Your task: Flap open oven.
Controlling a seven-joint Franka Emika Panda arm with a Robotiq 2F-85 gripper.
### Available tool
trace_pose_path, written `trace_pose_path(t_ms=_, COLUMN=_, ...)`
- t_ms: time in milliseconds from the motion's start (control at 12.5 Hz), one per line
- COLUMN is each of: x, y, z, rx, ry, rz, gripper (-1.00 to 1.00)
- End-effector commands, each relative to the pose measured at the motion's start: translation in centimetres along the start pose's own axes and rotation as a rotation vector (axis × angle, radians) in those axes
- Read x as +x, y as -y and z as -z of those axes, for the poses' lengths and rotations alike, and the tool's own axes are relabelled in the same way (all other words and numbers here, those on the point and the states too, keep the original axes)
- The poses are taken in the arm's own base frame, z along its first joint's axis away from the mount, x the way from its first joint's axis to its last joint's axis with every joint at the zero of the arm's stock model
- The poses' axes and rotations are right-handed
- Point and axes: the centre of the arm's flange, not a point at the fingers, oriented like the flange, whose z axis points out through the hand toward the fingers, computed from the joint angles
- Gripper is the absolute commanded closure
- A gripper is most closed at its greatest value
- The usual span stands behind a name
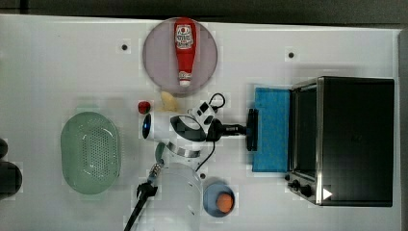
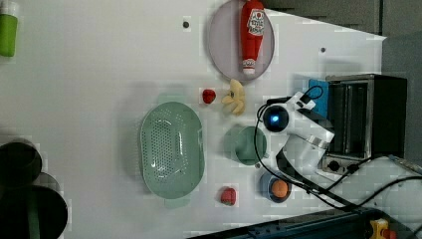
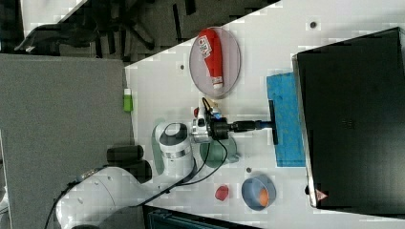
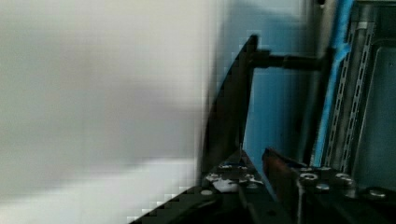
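The oven (image 1: 355,139) sits at the top view's right on the white surface (image 1: 72,67), its blue door (image 1: 272,130) dropped flat toward the arm. The gripper (image 1: 249,129) is right at the door's handle (image 1: 252,130), jaws clamped on that bar. Ketchup bottle (image 1: 185,50) lies on a plate (image 1: 156,53) well apart.

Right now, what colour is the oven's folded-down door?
Blue, seen best in the top view: the oven door lies flat.
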Motion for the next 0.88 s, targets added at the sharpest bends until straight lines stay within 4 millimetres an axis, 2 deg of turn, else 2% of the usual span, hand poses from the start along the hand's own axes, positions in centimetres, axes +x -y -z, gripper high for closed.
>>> trace_pose_path(t_ms=80, x=4.7, y=-8.7, z=9.1, rx=0.153, ry=-0.082, rz=-0.353, gripper=0.65)
trace_pose_path(t_ms=240, x=5.5, y=-15.5, z=13.1, rx=0.302, ry=-0.027, rz=-0.571, gripper=0.65)
trace_pose_path(t_ms=400, x=4.8, y=-22.4, z=16.0, rx=0.476, ry=0.063, rz=-0.784, gripper=0.65)
trace_pose_path(t_ms=640, x=1.9, y=-31.3, z=19.1, rx=0.735, ry=0.233, rz=-1.026, gripper=0.65)
trace_pose_path(t_ms=880, x=-1.5, y=-37.7, z=21.8, rx=0.911, ry=0.358, rz=-1.123, gripper=0.65)
